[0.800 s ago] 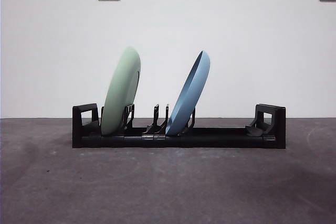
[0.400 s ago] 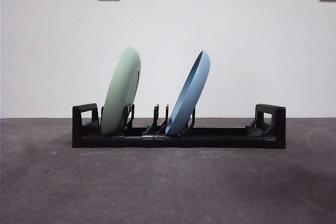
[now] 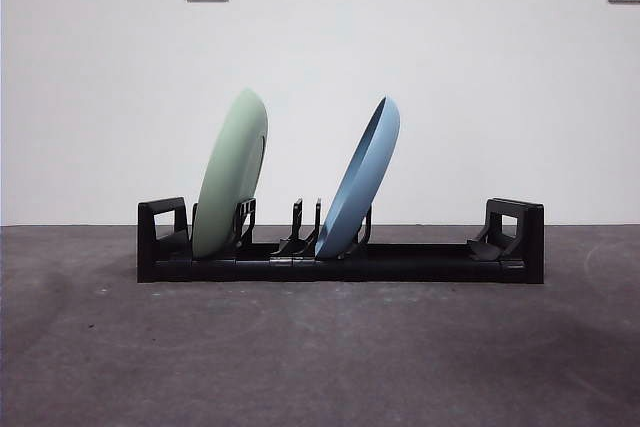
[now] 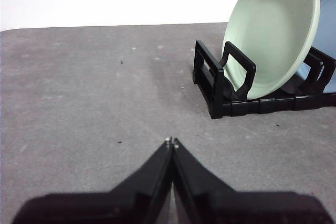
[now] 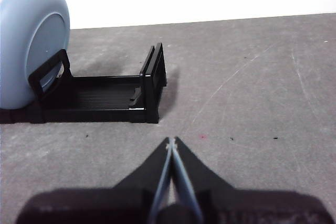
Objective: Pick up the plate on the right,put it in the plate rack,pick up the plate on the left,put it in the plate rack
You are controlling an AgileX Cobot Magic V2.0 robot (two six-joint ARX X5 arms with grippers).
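Here, nearest to me, my left gripper [image 4: 171,141] hangs over bare grey table [image 3: 320,367] with its jaws pressed together, pinching nothing, and my right gripper [image 5: 171,141] is likewise closed on nothing. Farther out, the plate rack [image 3: 400,262] lies across the table; from my left wrist it sits toward 2 o'clock, from my right toward 10 o'clock. The green plate [image 3: 232,172] stands tilted in a slot by the rack's left end, the blue plate [image 3: 362,175] leans in a slot near its middle, both apart from each other
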